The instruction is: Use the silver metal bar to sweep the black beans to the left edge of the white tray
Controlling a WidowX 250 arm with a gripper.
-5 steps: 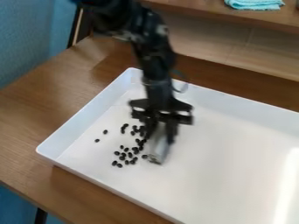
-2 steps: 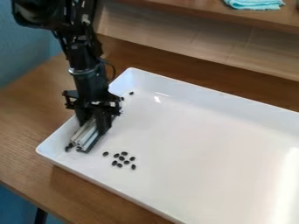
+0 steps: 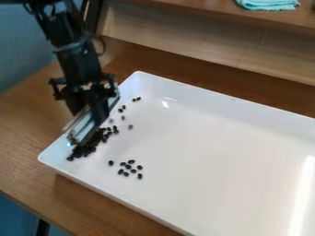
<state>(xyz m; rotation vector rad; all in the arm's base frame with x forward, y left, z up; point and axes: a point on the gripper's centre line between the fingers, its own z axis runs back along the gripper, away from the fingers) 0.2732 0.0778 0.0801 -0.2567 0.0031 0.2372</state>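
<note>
The black gripper [image 3: 89, 113] hangs over the left wall of the white tray [image 3: 184, 170], shut on a pale, flat, glossy piece [image 3: 84, 127]. This piece is tilted, and its lower end is down at the tray's left side. Small dark beans [image 3: 83, 150] lie crowded along its lower right side, close to the left wall. A few more beans [image 3: 124, 109] are strung out up toward the tray's back left corner. Several loose beans [image 3: 128, 167] sit apart, to the right of the crowded ones.
The tray stands on a brown wooden table [image 3: 27, 120]. Behind it rises a wooden ledge [image 3: 203, 39] with a folded turquoise cloth [image 3: 269, 4] on top at the back right. A blue wall [image 3: 27, 55] is at the left.
From the tray's middle left, the gripper has moved left with the pale piece to the left wall, then slightly up and left. Many beans have shifted left; several stayed near their earlier spots.
</note>
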